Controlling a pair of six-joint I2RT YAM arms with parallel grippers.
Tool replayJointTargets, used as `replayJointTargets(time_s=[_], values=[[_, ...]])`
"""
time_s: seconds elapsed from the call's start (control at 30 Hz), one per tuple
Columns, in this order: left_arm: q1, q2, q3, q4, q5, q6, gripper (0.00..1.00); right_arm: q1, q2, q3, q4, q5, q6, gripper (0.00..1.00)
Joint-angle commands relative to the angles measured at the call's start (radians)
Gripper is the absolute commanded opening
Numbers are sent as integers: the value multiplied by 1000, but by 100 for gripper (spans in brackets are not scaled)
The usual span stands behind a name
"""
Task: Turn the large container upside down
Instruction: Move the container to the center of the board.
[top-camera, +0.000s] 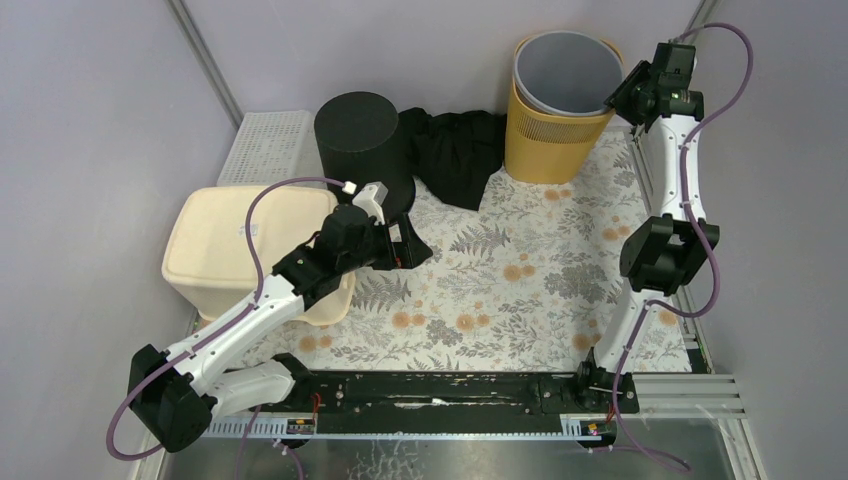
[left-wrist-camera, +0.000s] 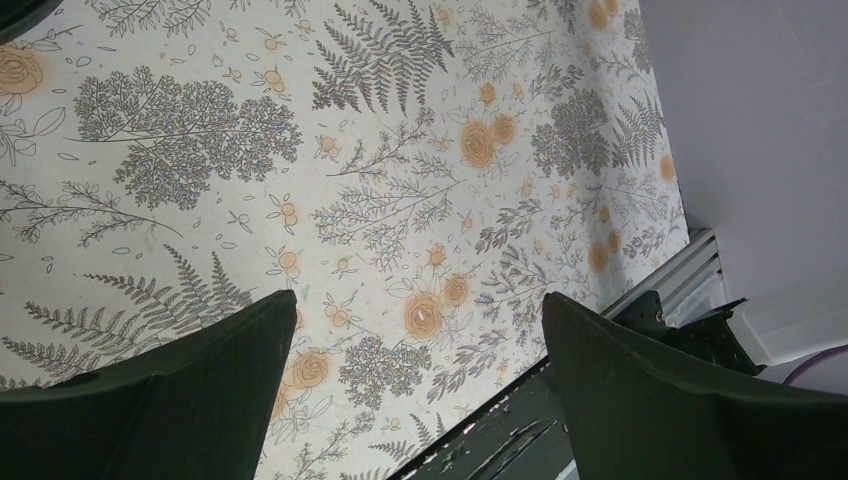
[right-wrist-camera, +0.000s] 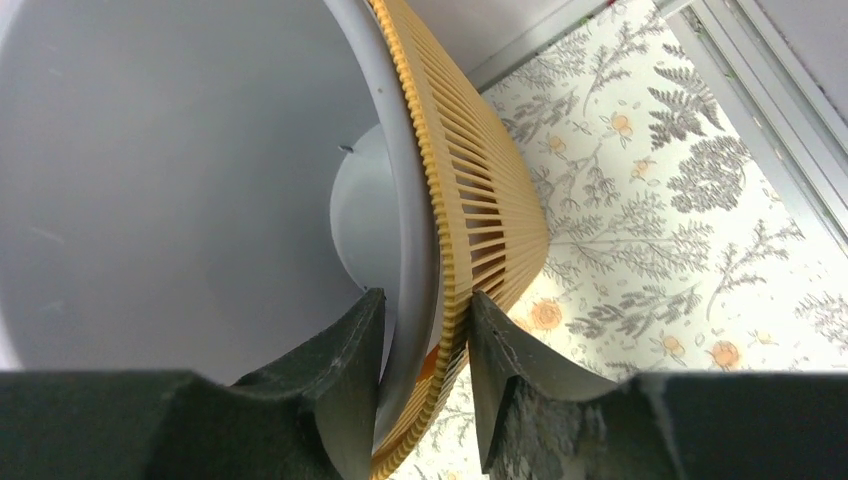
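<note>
Top cam: floral mat (top-camera: 520, 280), yellow basket (top-camera: 555, 140) w/ grey liner (top-camera: 565, 70) upright at far right, right gripper (top-camera: 613, 102) at its rim. Only the R wrist cam shows the clamp: fingers (right-wrist-camera: 340, 360) pinch rim, one inside, one outside. Left gripper (left-wrist-camera: 418, 300) wide open above mat.

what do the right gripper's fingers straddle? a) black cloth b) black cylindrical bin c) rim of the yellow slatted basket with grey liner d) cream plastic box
c: the right gripper has one finger inside the grey liner and the other outside the wall of the yellow slatted basket.
</note>
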Motion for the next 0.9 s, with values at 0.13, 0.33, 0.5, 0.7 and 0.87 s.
replayJointTargets(time_s=[0.13,0.33,0.5,0.7,0.87], values=[[-1,-18,12,49,28,13,100,35,-173,-166,-88,-14,-86,0],[0,-52,-1,46,30,5,100,34,-256,-177,-122,-53,-91,0],[-2,-73,-10,48,36,-5,100,34,-334,-201,-140,-85,-100,0],[-2,-103,-31,49,40,-16,100,34,-429,-235,-144,-115,-98,0],[-2,-124,-42,49,38,-26,100,34,-474,-226,-175,-169,-103,0]])
